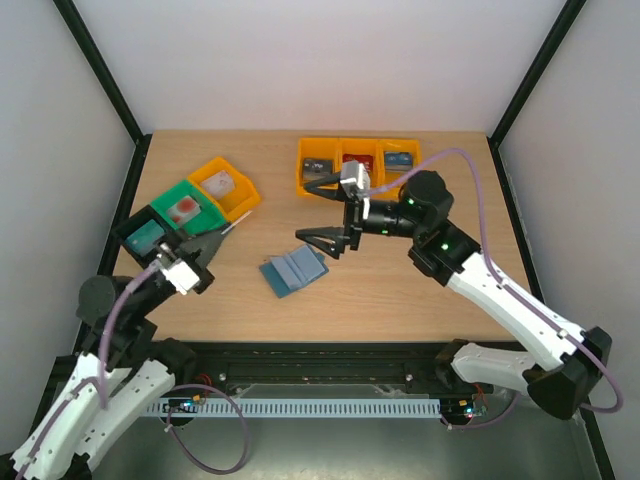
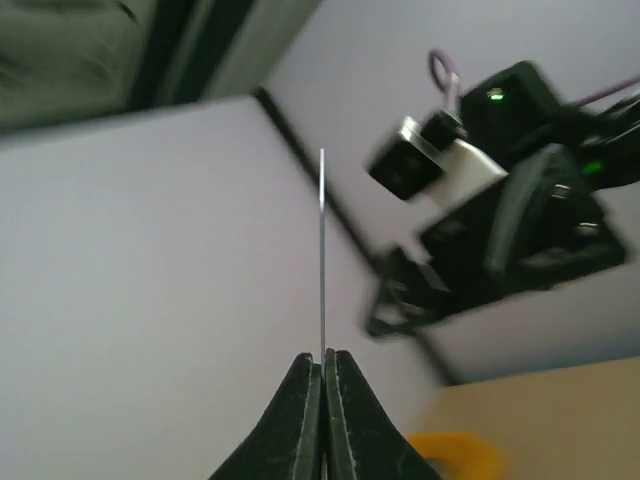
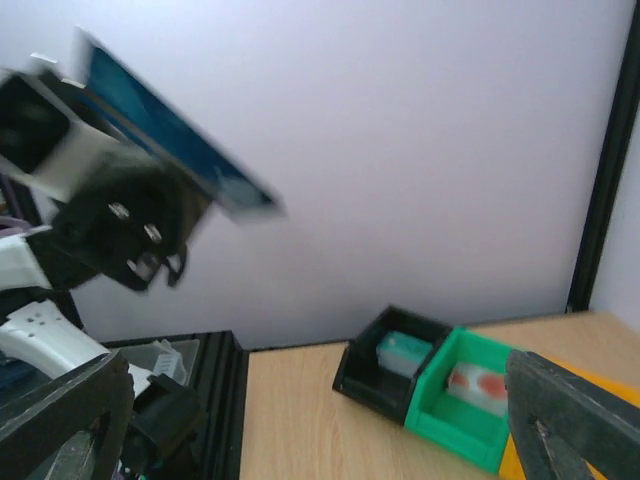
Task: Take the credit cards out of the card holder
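Observation:
The card holder [image 1: 293, 270] lies open on the table, teal-blue, its paler pocketed inside facing up. My left gripper [image 1: 216, 236] hangs left of it, shut on a thin credit card [image 1: 236, 222]. The left wrist view shows that card [image 2: 322, 250] edge-on, rising from between the closed fingers [image 2: 305, 410]. From the right wrist the same card [image 3: 170, 130] shows a teal-blue face, blurred. My right gripper [image 1: 325, 215] hovers above and just right of the card holder, open and empty, with one finger [image 3: 570, 410] at each lower corner of its wrist view.
Three orange bins [image 1: 357, 162] with cards stand in a row at the back. On the left sit a black bin [image 1: 145, 235], a green bin [image 1: 185, 208] and an orange bin [image 1: 225, 187], each holding cards. The black bin [image 3: 385, 370] and green bin [image 3: 460, 395] also appear in the right wrist view.

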Robot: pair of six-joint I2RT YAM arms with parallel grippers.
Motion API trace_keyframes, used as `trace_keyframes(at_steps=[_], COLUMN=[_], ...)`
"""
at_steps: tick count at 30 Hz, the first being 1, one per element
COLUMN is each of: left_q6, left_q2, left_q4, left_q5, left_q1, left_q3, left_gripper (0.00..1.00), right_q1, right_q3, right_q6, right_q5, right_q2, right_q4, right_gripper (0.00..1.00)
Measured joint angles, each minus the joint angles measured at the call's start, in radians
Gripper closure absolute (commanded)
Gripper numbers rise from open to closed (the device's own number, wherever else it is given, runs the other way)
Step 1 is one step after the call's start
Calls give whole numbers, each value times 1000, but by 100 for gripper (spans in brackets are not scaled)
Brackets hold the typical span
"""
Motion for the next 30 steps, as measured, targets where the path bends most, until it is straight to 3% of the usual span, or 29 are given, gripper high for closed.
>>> trace_keyframes(at_steps=[4,9,13,17,20,27,30], left_q6=[-529,-823,-894,-911,-919,-924,-922], left_q2=[57,122,106,103,104,112,117], left_q4=[1,3,10,21,21,19,18], left_q5=[134,191,237,262,275,278,274], left_q1=[21,51,53,54,54,54,54], left_q3=[-46,-58,-57,-50,-49,-48,-48], left_gripper=[98,98,98,98,98,98,98], right_q1=[0,7,24,37,39,44,58], right_q3=[-8,29,72,108,124,150,166], right_q6=[-35,-48,-56,-66,-66,-53,-50], right_q5=[-51,-109,-145,-163,-194,-240,-238], right_q2=[-49,-4,71,123,141,163,178], right_q4=[47,41,-3,-45,-53,-58,-60], right_gripper=[3,22,30,47,52,73,92])
